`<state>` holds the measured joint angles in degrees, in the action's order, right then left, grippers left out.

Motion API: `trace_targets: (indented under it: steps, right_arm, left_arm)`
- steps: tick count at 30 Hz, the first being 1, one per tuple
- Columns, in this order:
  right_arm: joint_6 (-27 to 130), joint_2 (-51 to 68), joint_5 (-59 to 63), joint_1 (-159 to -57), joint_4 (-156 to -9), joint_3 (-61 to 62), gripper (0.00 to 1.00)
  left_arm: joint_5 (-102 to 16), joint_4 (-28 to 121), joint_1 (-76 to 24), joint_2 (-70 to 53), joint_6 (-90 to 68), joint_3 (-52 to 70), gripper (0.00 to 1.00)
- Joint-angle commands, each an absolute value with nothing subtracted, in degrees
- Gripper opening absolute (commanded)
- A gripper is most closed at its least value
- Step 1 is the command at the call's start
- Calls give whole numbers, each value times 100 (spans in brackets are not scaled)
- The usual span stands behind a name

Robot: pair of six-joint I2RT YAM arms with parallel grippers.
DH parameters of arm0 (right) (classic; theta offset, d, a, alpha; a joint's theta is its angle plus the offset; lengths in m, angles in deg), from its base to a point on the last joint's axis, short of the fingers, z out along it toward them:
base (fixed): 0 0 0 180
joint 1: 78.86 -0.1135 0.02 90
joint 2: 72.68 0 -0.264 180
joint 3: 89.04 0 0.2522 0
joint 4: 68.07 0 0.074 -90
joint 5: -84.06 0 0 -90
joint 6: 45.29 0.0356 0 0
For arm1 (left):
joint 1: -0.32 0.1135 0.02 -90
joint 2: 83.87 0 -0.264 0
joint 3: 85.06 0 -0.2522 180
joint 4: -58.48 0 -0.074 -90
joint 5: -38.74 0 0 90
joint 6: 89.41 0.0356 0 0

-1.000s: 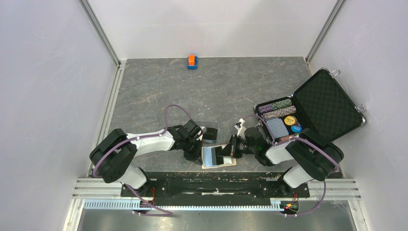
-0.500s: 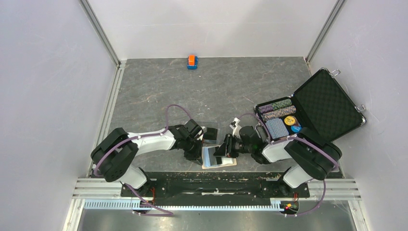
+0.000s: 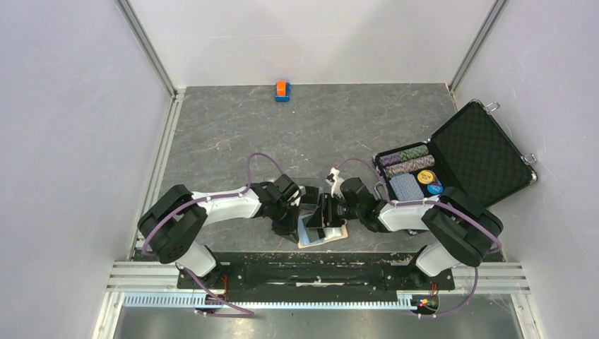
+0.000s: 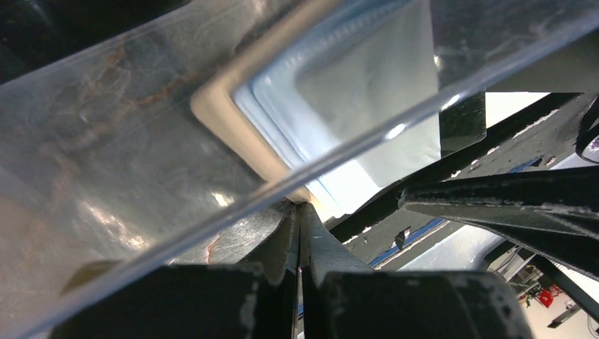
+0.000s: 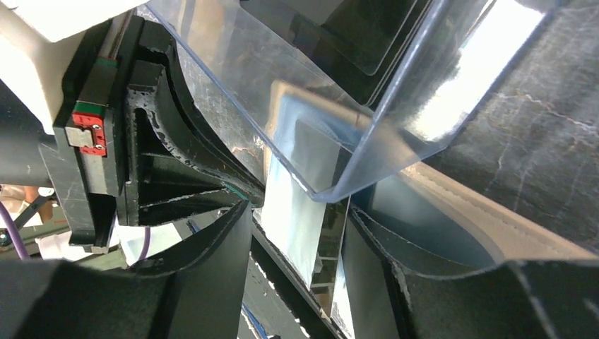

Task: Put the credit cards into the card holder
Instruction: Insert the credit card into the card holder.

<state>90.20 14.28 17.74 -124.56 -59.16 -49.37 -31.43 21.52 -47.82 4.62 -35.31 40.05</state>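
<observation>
A tan flat rectangular card holder [image 3: 339,237] lies at the middle of the counter's near edge, with a light blue plastic card [image 3: 309,229] on its left part. Black plastic cards [image 3: 309,193] lie just behind it. The left gripper [image 3: 296,226] is at the holder's left end and the right gripper [image 3: 319,222] reaches over it from the right. A big black foam-lined case [image 3: 487,152] stands open at the right edge, and a small orange-and-blue block [image 3: 282,90] sits at the middle of the far edge

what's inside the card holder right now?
A light blue card shows inside the tan rim of the card holder. The right hand covers part of the rest, but a black piece and a whitish one also show.
</observation>
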Motion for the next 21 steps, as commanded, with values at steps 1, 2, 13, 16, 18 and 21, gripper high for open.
trace_targets:
  steps: [1,2,13,16,18,21]
  right_arm:
    - [9126,1736,1844,-12587,-5697,-5052,48]
    - [9251,1764,1930,-12589,-5508,-5135,47]
    - [9898,1620,2166,-12624,-4908,-5639,33]
    - [9519,1366,1928,-12624,-5643,-5429,46]
    - [9196,1170,1715,-12624,-6244,-5233,54]
    - [8920,926,1508,-12625,-6810,-5068,64]
  left_arm:
    - [-3649,2240,-4906,795,-3305,4031,2]
    - [-3648,2241,-4905,797,-3310,4014,2]
    - [-3708,2228,-4916,726,-3350,3938,2]
    - [-3825,2086,-4916,514,-3380,3941,3]
    - [-3939,1970,-4916,292,-3413,3941,6]
    - [-4146,1774,-4916,-91,-3480,3925,16]
